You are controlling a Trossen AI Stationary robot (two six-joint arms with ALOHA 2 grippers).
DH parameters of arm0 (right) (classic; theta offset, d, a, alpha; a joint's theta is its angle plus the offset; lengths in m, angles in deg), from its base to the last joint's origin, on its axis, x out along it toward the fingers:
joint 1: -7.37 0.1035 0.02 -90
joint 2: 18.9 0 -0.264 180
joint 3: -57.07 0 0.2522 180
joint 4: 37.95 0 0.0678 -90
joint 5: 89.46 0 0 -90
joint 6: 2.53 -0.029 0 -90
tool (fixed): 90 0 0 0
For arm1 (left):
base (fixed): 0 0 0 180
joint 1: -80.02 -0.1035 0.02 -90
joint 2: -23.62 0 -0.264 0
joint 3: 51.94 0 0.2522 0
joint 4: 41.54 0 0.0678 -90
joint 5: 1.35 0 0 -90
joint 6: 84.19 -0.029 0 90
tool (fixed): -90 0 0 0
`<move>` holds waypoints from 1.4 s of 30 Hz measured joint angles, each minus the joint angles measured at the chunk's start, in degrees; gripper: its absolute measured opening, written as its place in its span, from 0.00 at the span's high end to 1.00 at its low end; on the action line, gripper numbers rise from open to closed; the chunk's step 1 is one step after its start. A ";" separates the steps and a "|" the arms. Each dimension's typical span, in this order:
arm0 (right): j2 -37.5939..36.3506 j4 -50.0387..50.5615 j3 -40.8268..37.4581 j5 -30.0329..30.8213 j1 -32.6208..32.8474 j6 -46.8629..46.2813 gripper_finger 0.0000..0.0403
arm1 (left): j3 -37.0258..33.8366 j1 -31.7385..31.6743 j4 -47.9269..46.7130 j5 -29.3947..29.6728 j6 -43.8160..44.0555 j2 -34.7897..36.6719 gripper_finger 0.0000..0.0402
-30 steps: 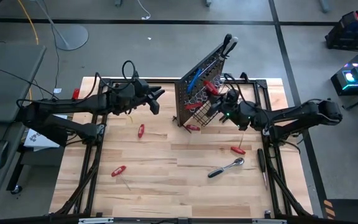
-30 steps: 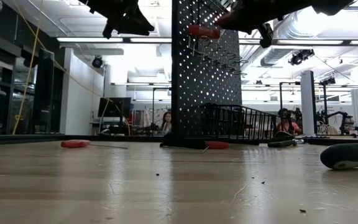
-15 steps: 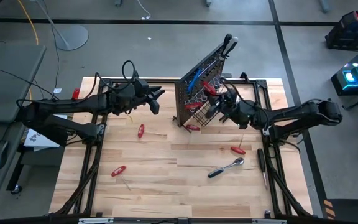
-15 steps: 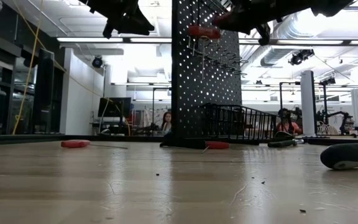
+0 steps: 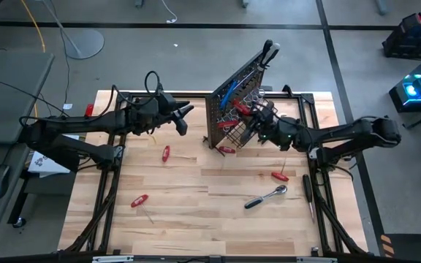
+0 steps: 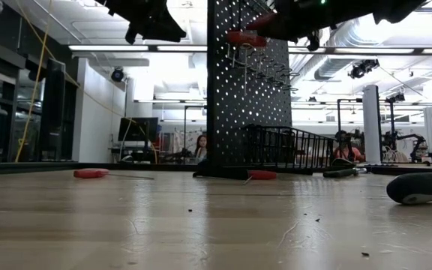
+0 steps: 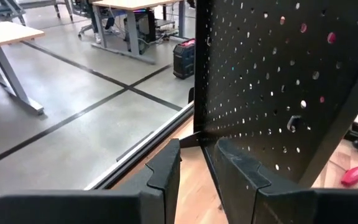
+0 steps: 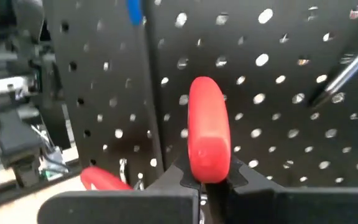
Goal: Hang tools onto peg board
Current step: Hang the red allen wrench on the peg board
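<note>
up close, the right gripper (image 8: 207, 180) has its dark fingers (image 8: 241, 174) closed tight on a red plastic-handled screwdriver (image 8: 209, 134), whose rounded handle end stands out past them toward the upright black perforated metal peg board (image 8: 291, 81). from above, this gripper (image 5: 258, 120) sits right at the board's face, over the black wire basket (image 5: 232, 131) at its base, with the held red handle (image 5: 241, 108) just beside the hooks. the right arm reaches in from the table's right side.

the left gripper (image 7: 194, 165) has its fingers (image 7: 163, 171) parted by a narrow gap with nothing between them, pointing at the board's back side (image 7: 278, 81) and near its foot. from above, it (image 5: 181, 117) hovers just left of the peg board (image 5: 221, 102), apart from it.

on the board hang a blue t-handle key (image 5: 229, 91) and some silver tools (image 5: 248, 95), too small to tell apart. another red-handled screwdriver (image 5: 226, 150) lies on the pale wooden table (image 5: 196, 204) at the basket's front edge. more red-handled screwdrivers lie loose: one (image 5: 166, 154) below the left gripper, one (image 5: 139, 201) toward the near left, one (image 5: 279, 175) on the right. a chrome ratchet (image 5: 265, 196) lies near that last one, and a black-handled screwdriver (image 5: 307, 191) lies along the right frame rail.

in the low view the peg board (image 6: 246, 90) stands upright, the held red handle (image 6: 246, 37) high against it.
</note>
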 joint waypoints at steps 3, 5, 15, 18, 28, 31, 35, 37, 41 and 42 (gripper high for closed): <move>2.19 -0.92 0.00 -0.42 0.00 1.57 1.00 | 0.00 0.00 0.03 -0.01 -1.40 0.00 0.79; 3.48 -2.77 0.00 -0.60 -0.11 1.39 1.00 | 0.00 0.00 0.05 0.00 -2.06 0.00 0.79; 4.39 -2.20 0.00 -0.83 -0.24 1.38 1.00 | 0.00 0.00 -0.02 -0.02 -2.29 0.00 0.79; 4.39 -0.71 0.00 -0.86 -0.22 -0.27 0.98 | 0.00 0.00 -0.04 0.00 -2.29 0.00 0.79; 4.39 1.16 0.00 0.67 1.45 -4.76 0.65 | 0.00 0.00 -0.25 -0.02 -2.56 0.00 0.79; 3.12 3.21 0.00 2.18 2.56 -4.70 0.58 | 0.00 0.00 -1.39 -0.13 -2.57 0.34 0.79; -0.74 10.42 0.00 2.21 3.10 -5.69 0.53 | 0.00 0.00 -3.14 -0.17 -2.53 1.08 0.79; -2.93 13.91 0.00 2.23 3.08 -6.22 0.53 | 0.00 0.02 -4.17 -0.27 -2.35 1.59 0.79; -7.67 19.85 0.00 2.26 3.10 -6.15 0.53 | 0.00 0.00 -7.83 -0.30 -1.15 2.75 0.79; -8.98 21.50 0.00 2.25 3.18 -6.15 0.53 | 0.00 0.02 -9.22 -0.31 -1.11 3.09 0.79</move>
